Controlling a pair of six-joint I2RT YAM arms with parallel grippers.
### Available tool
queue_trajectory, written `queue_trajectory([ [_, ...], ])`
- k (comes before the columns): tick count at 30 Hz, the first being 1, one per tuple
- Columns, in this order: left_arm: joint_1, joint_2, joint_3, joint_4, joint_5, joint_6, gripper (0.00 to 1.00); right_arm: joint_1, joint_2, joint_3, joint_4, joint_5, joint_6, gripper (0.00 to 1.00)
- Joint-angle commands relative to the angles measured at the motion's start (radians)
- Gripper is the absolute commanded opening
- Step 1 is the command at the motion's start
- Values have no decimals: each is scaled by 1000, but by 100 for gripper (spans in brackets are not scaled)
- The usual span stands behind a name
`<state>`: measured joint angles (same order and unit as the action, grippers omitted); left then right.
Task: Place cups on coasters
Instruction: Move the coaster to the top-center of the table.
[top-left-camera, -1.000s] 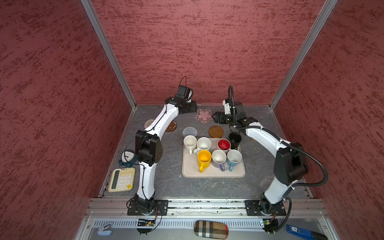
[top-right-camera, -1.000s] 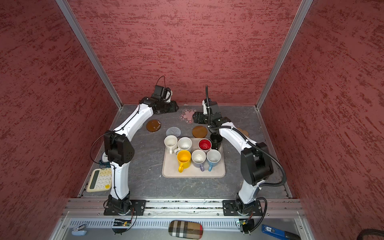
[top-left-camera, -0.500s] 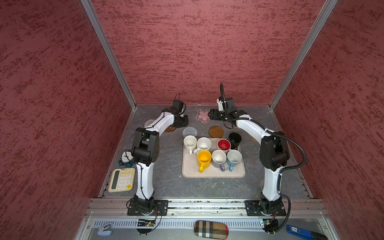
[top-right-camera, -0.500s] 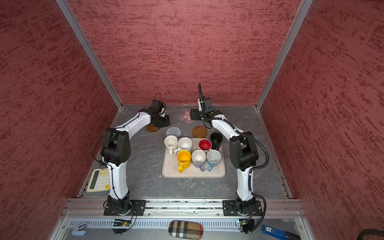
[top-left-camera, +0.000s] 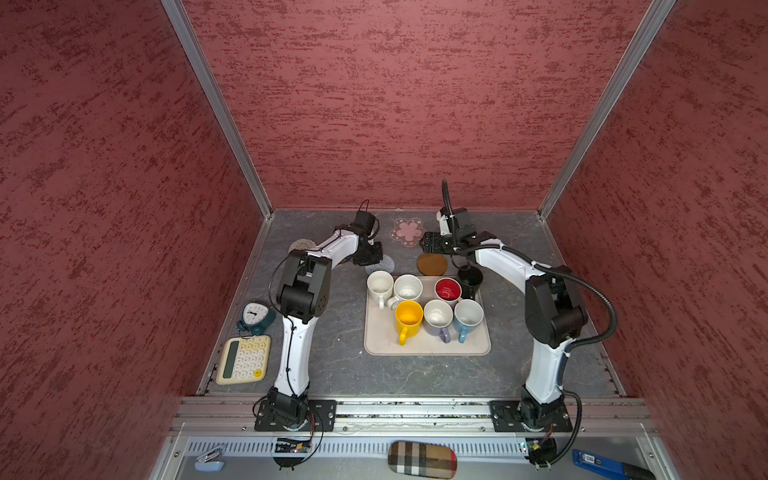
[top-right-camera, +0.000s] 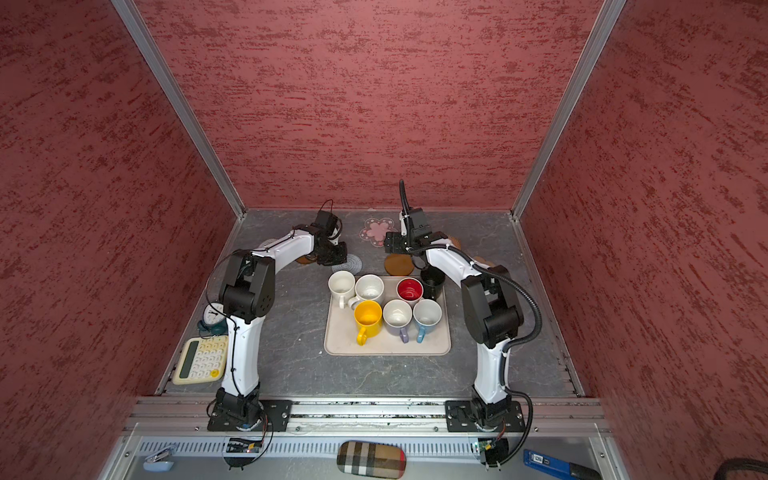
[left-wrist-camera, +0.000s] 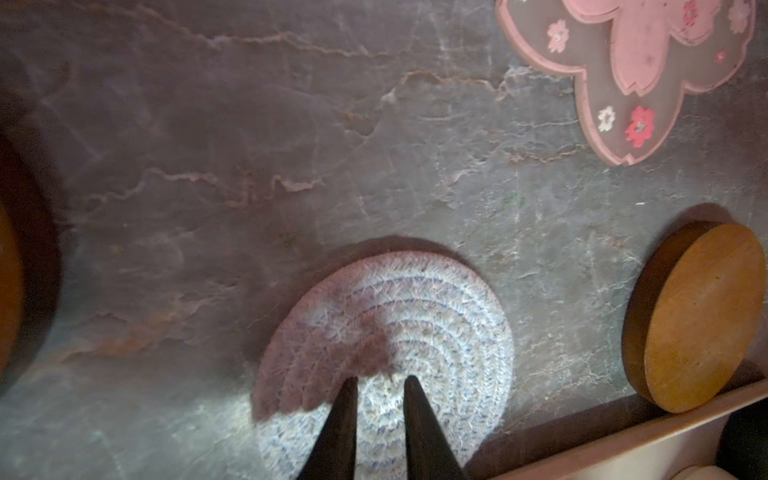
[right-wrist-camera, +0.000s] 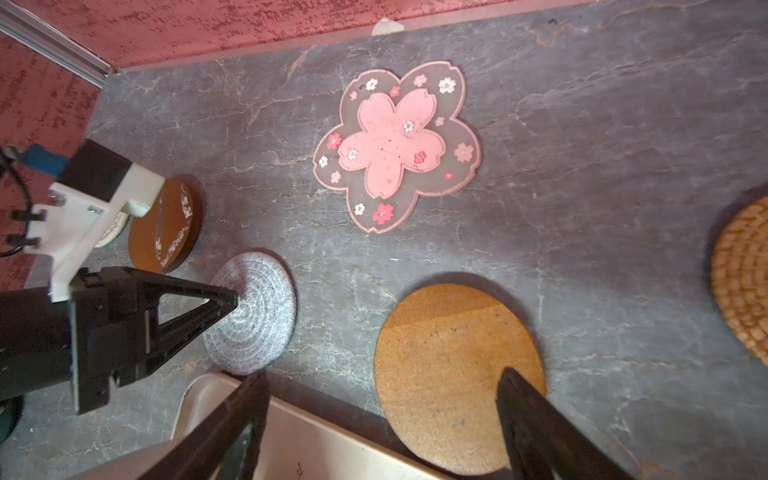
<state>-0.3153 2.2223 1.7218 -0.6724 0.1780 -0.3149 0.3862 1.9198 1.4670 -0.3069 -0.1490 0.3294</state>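
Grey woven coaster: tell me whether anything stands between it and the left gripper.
Nothing visible does. The left gripper hangs with its tips directly over the grey woven coaster, only bare weave beneath them; the tray rim lies to one side, not between.

Seven mugs, seven coasters, one tray, one calculator, one clock and two robot arms.

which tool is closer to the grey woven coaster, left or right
Left. The left tool has its tips directly over the grey woven coaster; the right tool hangs off to the side, above the brown disc by the tray's edge.
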Motion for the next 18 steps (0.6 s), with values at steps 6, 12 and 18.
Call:
queue_trajectory([
  [6,-5,87,66,-3,-16,-7,21,8,-109,-74,90,26,19,87],
  [12,2,112,76,-3,-71,-9,21,8,-151,-123,132,25,35,87],
  [18,32,132,106,-3,-111,-8,21,8,-156,-146,143,12,36,87],
])
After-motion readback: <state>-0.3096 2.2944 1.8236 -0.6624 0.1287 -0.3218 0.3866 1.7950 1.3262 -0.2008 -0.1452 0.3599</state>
